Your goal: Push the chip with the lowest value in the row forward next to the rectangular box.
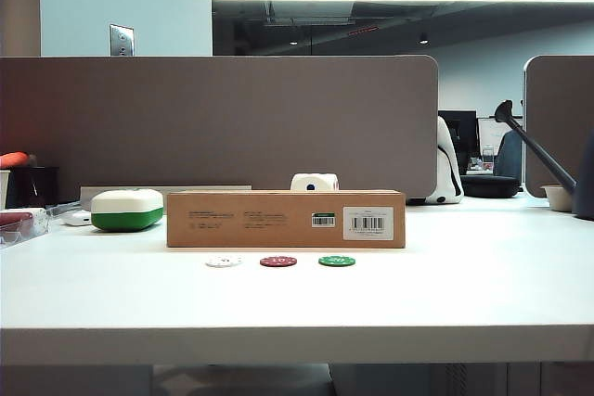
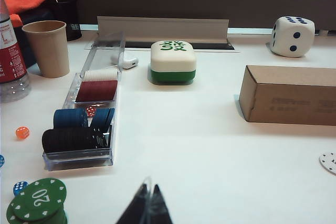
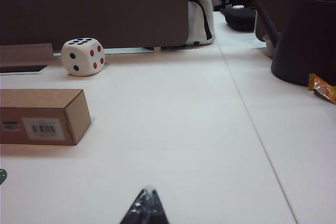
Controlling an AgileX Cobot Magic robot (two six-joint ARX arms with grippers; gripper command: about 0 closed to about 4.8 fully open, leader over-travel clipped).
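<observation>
I saw the white chip (image 1: 224,261), flat, round and faintly marked, lying leftmost in the row (image 1: 279,261), just near of the rectangular box (image 1: 286,219) and apart from it. A clear tray (image 2: 87,109) far left held white, red, blue and black chips in stacks. Both the left gripper (image 2: 147,206) and the right gripper (image 3: 146,206) hung above bare table with tips pressed together, grasping nothing
</observation>
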